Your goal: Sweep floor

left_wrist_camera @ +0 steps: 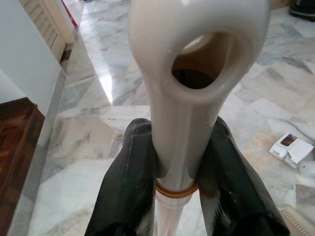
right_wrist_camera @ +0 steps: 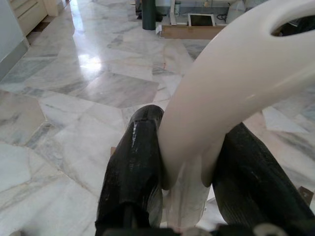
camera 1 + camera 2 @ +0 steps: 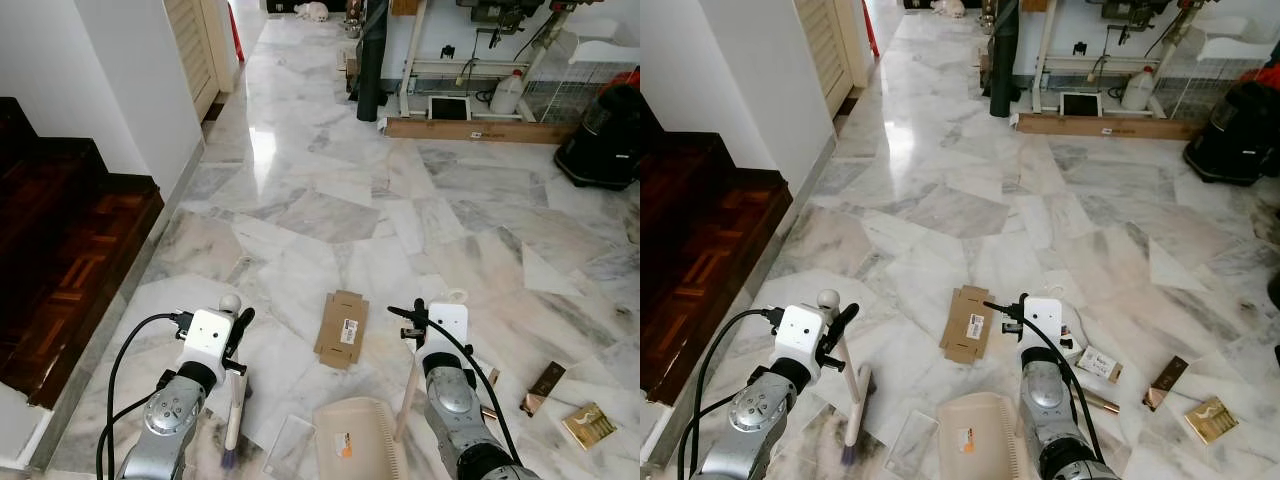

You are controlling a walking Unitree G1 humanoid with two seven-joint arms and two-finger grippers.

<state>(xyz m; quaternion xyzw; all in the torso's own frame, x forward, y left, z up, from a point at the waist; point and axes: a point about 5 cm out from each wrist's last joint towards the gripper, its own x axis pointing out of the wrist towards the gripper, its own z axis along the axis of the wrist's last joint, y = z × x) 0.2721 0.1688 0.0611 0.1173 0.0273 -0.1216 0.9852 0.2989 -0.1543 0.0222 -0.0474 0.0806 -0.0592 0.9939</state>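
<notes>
Floor: pale marble (image 3: 330, 215), dark wooden stairs (image 3: 60, 240) at the left.
Dustpan: cream (image 3: 355, 440), near the robot's feet, handle pinched by the right gripper (image 2: 189, 169).
Brush: handle (image 1: 189, 98) clamped between the left gripper (image 1: 182, 184) fingers.
Cardboard: flattened piece (image 3: 342, 328) just ahead of the dustpan.

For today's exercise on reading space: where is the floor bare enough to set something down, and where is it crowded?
Bare: the marble between the stairs and the long plank. Crowded: near the robot, around the flattened cardboard box, dustpan and small boxes to its right.
</notes>
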